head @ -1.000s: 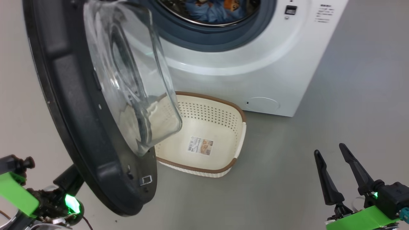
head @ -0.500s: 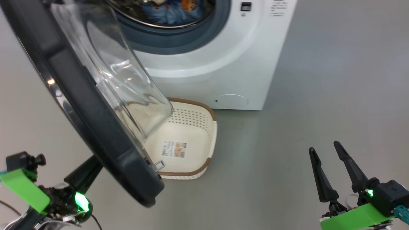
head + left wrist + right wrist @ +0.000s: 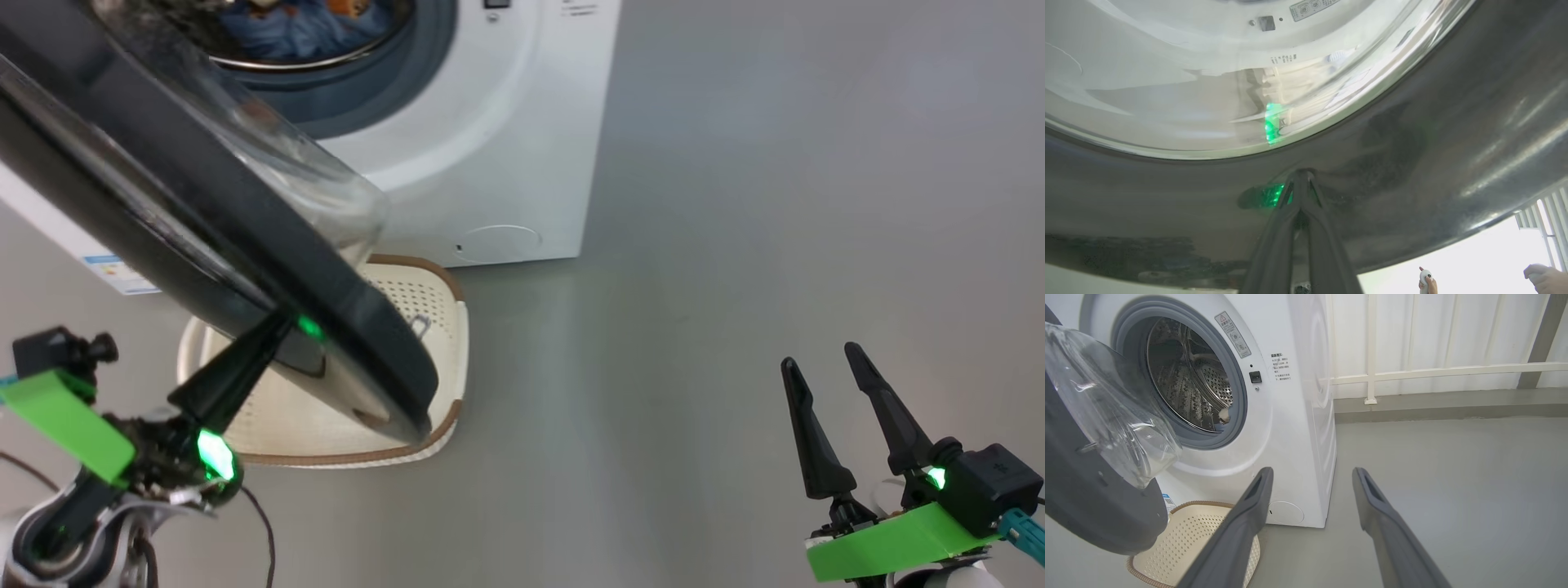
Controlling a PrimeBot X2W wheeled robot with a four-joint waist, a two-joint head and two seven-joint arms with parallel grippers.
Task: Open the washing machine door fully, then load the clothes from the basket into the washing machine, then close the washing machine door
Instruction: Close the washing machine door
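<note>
The washing machine (image 3: 506,122) stands at the upper left, and the blue clothes (image 3: 302,28) with orange bear faces lie in its drum. The washing machine door (image 3: 204,204) hangs partly swung in, its black rim crossing over the cream basket (image 3: 437,331) on the floor. My left gripper (image 3: 273,328) is shut, its tip against the door's glossy outer face. In the left wrist view the left gripper (image 3: 1300,174) touches the door's black rim (image 3: 1412,143) below the glass bowl. My right gripper (image 3: 824,359) is open and holds nothing, low at the right over bare floor.
The right wrist view shows the washing machine (image 3: 1290,428), the door (image 3: 1086,498), the basket (image 3: 1208,531) and a white railing (image 3: 1412,371) behind grey floor. A person's hands (image 3: 1545,277) show beyond the door's edge.
The head camera has turned, shifting the whole picture left. The door has swung closer to the machine front, with my shut left gripper's tip now against its outer face. The right gripper stays open.
</note>
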